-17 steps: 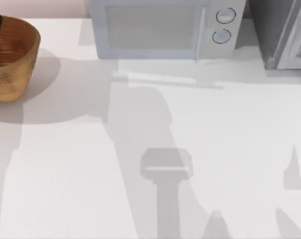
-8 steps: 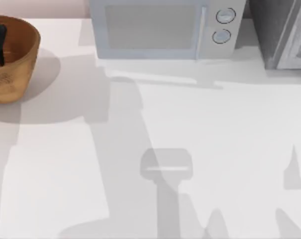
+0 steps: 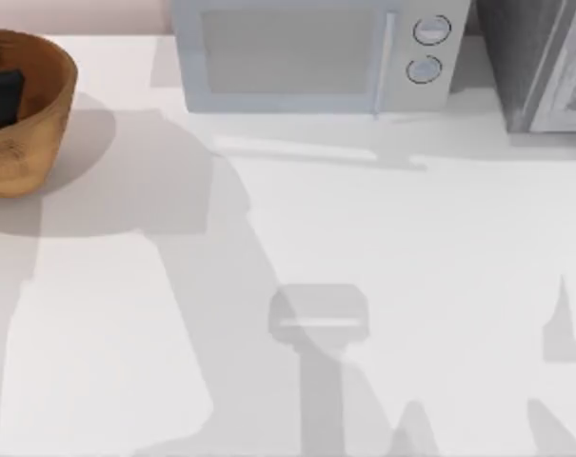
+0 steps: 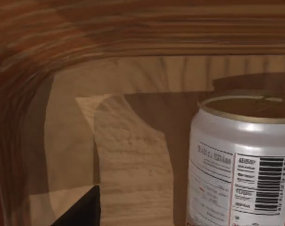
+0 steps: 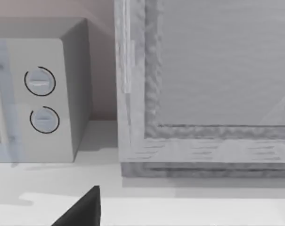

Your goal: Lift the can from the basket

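Observation:
The tan woven basket stands at the table's far left back corner, cut by the picture's edge. My left gripper shows as a dark shape down inside it, and a speck of red sits just beside it. In the left wrist view the can stands upright on the basket's floor, with a whitish side, a barcode and a dull gold top. It is close ahead and to one side of my dark fingertip, not touching it. The basket's inner wall curves around them. One dark fingertip of my parked right gripper points at the back appliances.
A white microwave stands along the back edge, with a grey framed appliance at the back right. The right wrist view has the microwave's knobs and that grey frame close ahead. Arm shadows lie on the white tabletop.
My left gripper has shifted inside the basket, a little rightward and toward the table's front in the top view. Its arm shadow on the table has shifted with it. The right arm stayed still.

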Controlling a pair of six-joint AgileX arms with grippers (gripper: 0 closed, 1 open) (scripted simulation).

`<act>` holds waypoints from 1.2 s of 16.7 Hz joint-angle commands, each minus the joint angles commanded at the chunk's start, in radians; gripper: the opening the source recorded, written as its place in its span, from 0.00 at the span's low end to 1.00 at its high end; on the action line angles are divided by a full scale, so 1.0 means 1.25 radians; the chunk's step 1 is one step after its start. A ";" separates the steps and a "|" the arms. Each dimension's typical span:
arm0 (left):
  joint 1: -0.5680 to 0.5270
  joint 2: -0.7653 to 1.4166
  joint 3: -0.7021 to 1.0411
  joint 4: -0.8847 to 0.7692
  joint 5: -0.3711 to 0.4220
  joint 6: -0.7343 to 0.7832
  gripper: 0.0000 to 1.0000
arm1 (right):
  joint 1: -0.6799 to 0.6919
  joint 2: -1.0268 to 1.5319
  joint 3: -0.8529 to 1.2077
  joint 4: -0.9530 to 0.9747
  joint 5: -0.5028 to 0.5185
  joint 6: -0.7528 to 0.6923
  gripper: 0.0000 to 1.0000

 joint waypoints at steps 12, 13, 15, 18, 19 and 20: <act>-0.002 0.003 -0.026 0.027 0.000 -0.002 0.47 | 0.000 0.000 0.000 0.000 0.000 0.000 1.00; -0.002 0.003 -0.026 0.027 0.000 -0.002 0.40 | 0.000 0.000 0.000 0.000 0.000 0.000 1.00; -0.002 0.003 -0.026 0.027 0.000 -0.002 0.25 | 0.000 0.000 0.000 0.000 0.000 0.000 1.00; -0.002 0.003 -0.026 0.027 0.000 -0.002 0.02 | 0.000 0.000 0.000 0.000 0.000 0.000 1.00; -0.002 0.003 -0.026 0.027 0.000 -0.002 0.00 | 0.000 0.000 0.000 0.000 0.000 0.000 1.00; -0.002 0.003 -0.026 0.027 0.000 -0.002 0.00 | 0.000 0.000 0.000 0.000 0.000 0.000 1.00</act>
